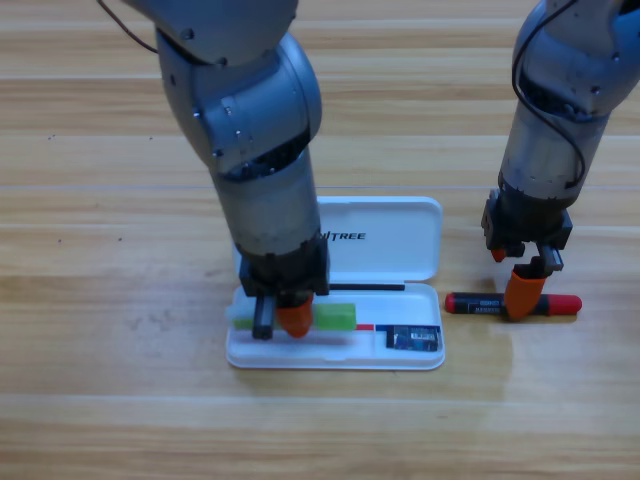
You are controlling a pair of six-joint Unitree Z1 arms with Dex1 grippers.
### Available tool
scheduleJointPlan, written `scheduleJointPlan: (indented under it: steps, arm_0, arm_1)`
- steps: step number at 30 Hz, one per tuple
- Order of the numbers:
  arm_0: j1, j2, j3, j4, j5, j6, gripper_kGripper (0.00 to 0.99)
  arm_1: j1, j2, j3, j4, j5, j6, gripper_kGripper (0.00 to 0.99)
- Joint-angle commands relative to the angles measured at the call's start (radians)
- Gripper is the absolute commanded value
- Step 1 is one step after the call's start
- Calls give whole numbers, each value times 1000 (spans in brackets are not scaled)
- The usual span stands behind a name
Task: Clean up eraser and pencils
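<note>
we see the white case (pixel 400 240) lying open on the wooden table (pixel 100 200), lid flat toward the top of the view, tray toward the bottom. the left gripper (pixel 283 318) points down into the left half of the tray, right over the green pencil (pixel 338 317); the pencil's bright green end sticks out to the right of the orange jaw and a paler bit shows at the left past the black part of the gripper. the pencil lies lengthwise in the tray. we cannot tell whether the jaws are clamped on it or parted, since the gripper body hides the gap. the eraser (pixel 414 339) sits in the right end of the tray, apart from the green pencil. the red-and-black pencil (pixel 480 303) lies on the table just beside the case's right edge, outside it, roughly parallel to the tray. the right gripper (pixel 522 298) comes down onto this pencil near its middle, one orange jaw lying across it; we cannot tell from this view if that pair is closed on the pencil or merely touching it.
</note>
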Motion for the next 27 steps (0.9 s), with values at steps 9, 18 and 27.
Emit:
scheduleJointPlan:
  steps: [9,18,27]
  arm_0:
    - [-43,89,-28,9,-17,-15,0]
    - [-43,96,-28,9,-6,-23,0]
    - [-43,99,-31,9,4,-21,0]
  arm_1:
    - [-28,92,36,-3,21,-54,146]
    - [-28,90,62,-3,30,-56,0]
    - [-17,-37,65,46,38,0,0]
